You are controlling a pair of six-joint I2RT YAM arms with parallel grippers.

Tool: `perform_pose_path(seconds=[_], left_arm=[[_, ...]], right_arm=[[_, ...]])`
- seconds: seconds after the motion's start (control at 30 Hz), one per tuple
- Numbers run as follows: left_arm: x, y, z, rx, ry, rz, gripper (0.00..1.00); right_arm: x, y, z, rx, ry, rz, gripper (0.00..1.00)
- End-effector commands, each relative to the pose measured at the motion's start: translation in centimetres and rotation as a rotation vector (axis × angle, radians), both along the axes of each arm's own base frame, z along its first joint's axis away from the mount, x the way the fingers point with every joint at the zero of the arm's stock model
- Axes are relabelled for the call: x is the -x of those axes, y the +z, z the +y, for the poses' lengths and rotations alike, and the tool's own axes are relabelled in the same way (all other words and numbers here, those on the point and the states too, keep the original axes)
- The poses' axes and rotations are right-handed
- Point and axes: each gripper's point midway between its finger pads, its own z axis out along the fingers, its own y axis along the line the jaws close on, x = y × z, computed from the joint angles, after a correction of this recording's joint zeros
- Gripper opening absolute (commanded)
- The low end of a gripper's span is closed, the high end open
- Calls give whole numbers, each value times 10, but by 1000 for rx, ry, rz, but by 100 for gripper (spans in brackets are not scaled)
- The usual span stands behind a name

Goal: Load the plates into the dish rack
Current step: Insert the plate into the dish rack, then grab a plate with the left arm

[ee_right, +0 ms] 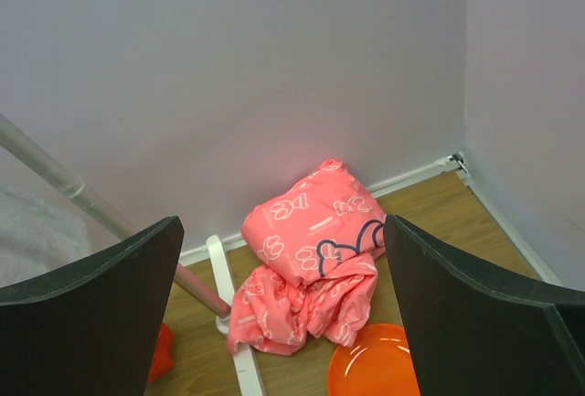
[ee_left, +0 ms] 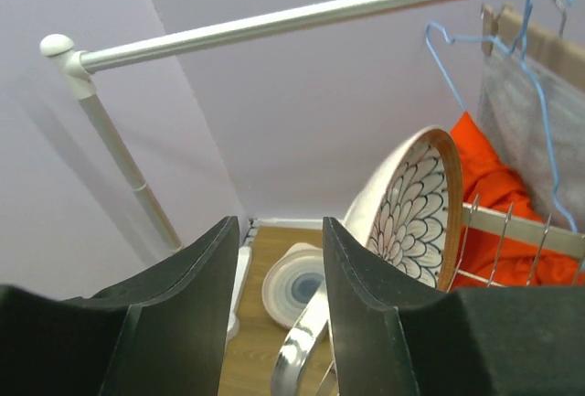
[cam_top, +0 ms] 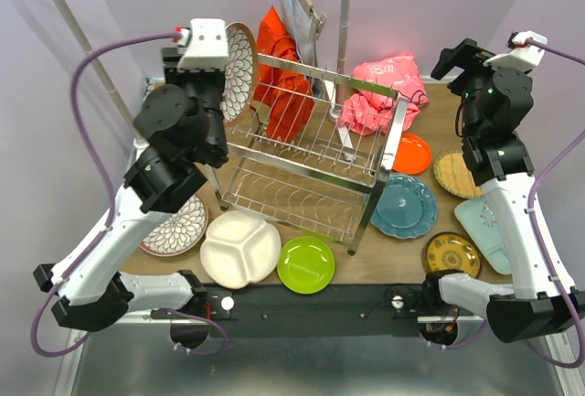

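Observation:
A white-and-dark floral plate [cam_top: 240, 69] stands on edge at the left end of the dish rack's [cam_top: 311, 154] upper tier. My left gripper [ee_left: 279, 231] hangs open just left of that plate [ee_left: 416, 218], nothing between its fingers. In the top view its wrist hides them. My right gripper [ee_right: 283, 231] is raised at the far right, wide open and empty. On the table lie a white divided plate [cam_top: 239, 248], a lime green plate [cam_top: 306, 264], a teal plate [cam_top: 403, 206], an orange plate [cam_top: 411, 154], a yellow patterned plate [cam_top: 452, 254], a pale aqua plate [cam_top: 484, 222] and a second floral plate [cam_top: 178, 227].
A white-poled clothes rail [cam_top: 82, 30] spans the back, with hangers and a red cloth [cam_top: 279, 58] behind the rack. A pink cloth [cam_top: 384, 94] lies at the back right. A blue-ringed plate [ee_left: 297, 282] sits on the table beyond the rack's left end.

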Motion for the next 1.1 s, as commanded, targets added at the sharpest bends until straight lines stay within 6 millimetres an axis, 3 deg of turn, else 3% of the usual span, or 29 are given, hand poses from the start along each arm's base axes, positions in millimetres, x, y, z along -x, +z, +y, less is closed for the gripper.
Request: perform_pose_path(seconds=[0.0, 0.3, 0.57, 0.6, 0.63, 0.7, 0.77, 0.83, 0.87, 0.9, 0.97, 1.07], left_arm=[[28, 43, 28, 200, -43, -143, 53], [48, 53, 47, 345, -85, -220, 61], [46, 47, 56, 487, -163, -278, 65], [43, 50, 47, 505, -229, -289, 66], [36, 47, 61, 494, -185, -298, 66], [22, 38, 58, 456, -210, -256, 68], [12, 32, 77, 465, -153, -252, 68], [5, 23, 77, 478, -183, -240, 68], [4, 24, 95, 484, -143, -270, 68], [1, 22, 93, 482, -180, -268, 68], [-11, 4, 113, 532, -148, -263, 68], [-34, -33, 117, 630, -248, -197, 68]], right_arm=[[3, -6, 1, 2, 15, 17, 100], [2, -9, 6, 25, 47, 27, 100], [3, -17, 14, 112, 105, 56, 100], [3, -20, 14, 118, 108, 64, 100], [3, -24, 15, 123, 114, 75, 100], [4, -27, 16, 128, 119, 86, 100], [5, -32, 16, 132, 128, 100, 100], [6, -35, 15, 134, 125, 108, 100], [6, -38, 15, 134, 125, 115, 100], [6, -39, 13, 131, 121, 118, 100], [6, -44, 11, 127, 118, 133, 100], [7, -48, 11, 129, 128, 146, 100]])
